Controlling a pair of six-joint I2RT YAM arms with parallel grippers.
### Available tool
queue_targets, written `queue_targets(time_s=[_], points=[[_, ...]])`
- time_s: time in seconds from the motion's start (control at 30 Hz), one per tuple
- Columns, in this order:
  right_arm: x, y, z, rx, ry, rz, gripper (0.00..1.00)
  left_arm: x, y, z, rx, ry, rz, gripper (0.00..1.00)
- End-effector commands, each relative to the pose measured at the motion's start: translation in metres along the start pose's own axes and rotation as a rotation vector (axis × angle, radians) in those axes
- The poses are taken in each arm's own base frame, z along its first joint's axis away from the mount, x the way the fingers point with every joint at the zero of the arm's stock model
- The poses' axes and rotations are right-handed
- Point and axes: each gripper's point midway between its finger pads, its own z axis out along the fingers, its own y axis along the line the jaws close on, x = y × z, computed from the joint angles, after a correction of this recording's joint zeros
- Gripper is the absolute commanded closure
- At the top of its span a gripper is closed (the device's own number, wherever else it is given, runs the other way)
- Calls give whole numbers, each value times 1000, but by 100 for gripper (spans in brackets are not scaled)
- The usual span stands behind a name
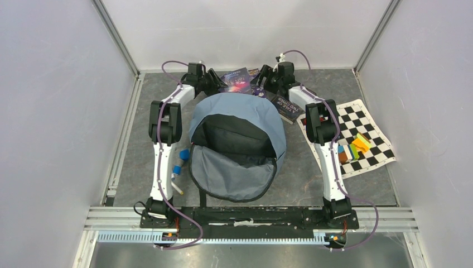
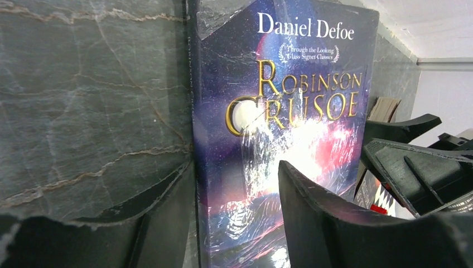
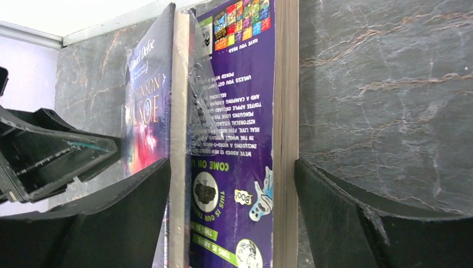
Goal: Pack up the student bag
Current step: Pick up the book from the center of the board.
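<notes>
Student bag (image 1: 237,120) lies open mid-frame on the worktop (image 1: 312,187).
My left gripper (image 2: 234,167) is spread over the Robinson Crusoe book (image 2: 290,100) edge, right gripper (image 3: 233,162) spread astride the purple book (image 3: 240,111); I should clamp one book each, squarely.
</notes>
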Motion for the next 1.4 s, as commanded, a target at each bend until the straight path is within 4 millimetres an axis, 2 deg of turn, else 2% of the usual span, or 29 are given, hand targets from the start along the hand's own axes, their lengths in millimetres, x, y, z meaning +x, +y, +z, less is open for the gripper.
queue_targets(time_s=[0.0,0.07,0.13,0.23,0.3,0.37,0.53,0.63,0.7,0.8,0.83,0.93,1.03,1.13,1.27,1.37], points=[[82,-26,4,206,215,37,11,19,-30,9,92,58,41,40],[86,-32,-3,271,211,4,9,25,-32,11,94,71,41,40],[96,-23,0,249,224,-10,8,32,-37,12,105,84,48,41],[114,7,16,83,252,13,10,42,-47,15,136,104,54,44],[123,33,25,-57,258,51,14,50,-54,18,162,121,53,48],[122,47,28,-112,237,43,20,57,-60,20,190,137,52,53],[101,73,19,-236,139,50,31,72,-77,19,255,170,52,66],[94,81,17,-257,117,44,49,77,-86,17,272,173,57,69],[88,80,13,-241,101,32,68,74,-87,15,264,161,50,69],[69,74,-4,-194,47,7,96,57,-89,3,246,106,67,67],[59,74,-12,-184,21,-2,100,50,-88,-2,237,89,74,64],[14,76,-43,-153,-98,-33,100,22,-98,-25,227,21,120,49],[-35,81,-81,-134,-236,-65,100,-18,-109,-55,222,-78,157,32],[-72,90,-115,-134,-345,-92,100,-60,-112,-90,204,-184,179,13],[-109,103,-157,-106,-453,-144,100,-108,-109,-140,154,-305,214,1],[-130,107,-184,-79,-521,-181,100,-128,-109,-172,109,-358,258,0]])
